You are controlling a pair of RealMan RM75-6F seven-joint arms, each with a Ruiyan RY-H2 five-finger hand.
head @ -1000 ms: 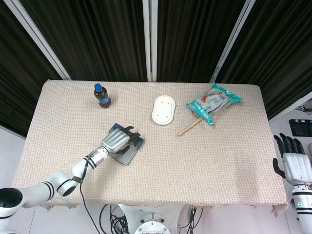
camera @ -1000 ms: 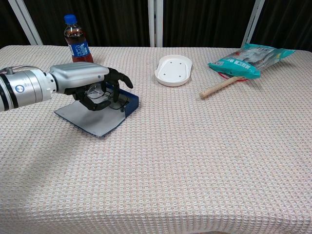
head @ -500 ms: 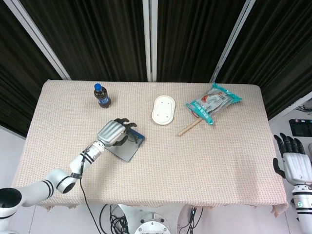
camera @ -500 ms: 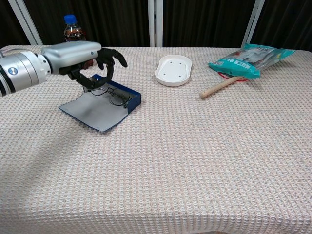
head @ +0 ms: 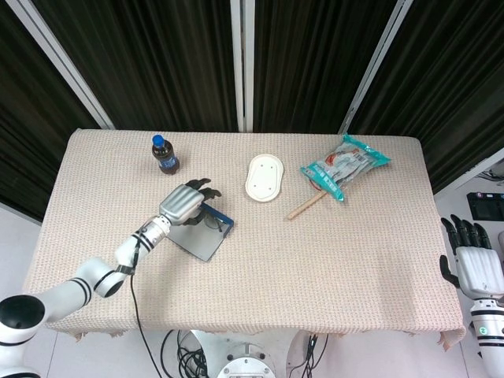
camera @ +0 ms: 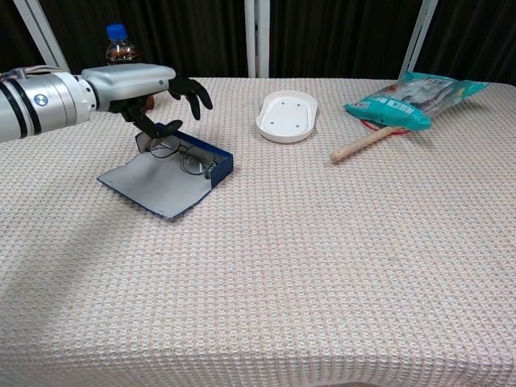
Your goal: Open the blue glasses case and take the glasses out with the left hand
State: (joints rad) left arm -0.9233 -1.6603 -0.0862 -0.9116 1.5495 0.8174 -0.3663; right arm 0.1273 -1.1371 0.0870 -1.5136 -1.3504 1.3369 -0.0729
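Note:
The blue glasses case (camera: 160, 185) lies open on the left part of the table, its grey lid flat and its blue tray (camera: 222, 164) behind. Dark-framed glasses (camera: 181, 156) sit in the tray. My left hand (camera: 151, 90) hovers just above the case's far left end with its fingers apart; the thumb reaches down close to the glasses, with no grip showing. In the head view the same hand (head: 183, 203) is over the case (head: 201, 241), partly hiding it. My right hand (head: 476, 266) hangs off the table's right edge, fingers extended, holding nothing.
A cola bottle (camera: 122, 53) stands behind the left hand. A white oval dish (camera: 288, 115) is at centre back. A teal snack bag (camera: 415, 95) and a wooden stick (camera: 362, 143) lie at the back right. A woven cloth (camera: 322, 266) covers the table.
My left hand has risen off the case and drawn back toward the bottle, uncovering the glasses. The case shifted slightly on the cloth. The right hand has not moved.

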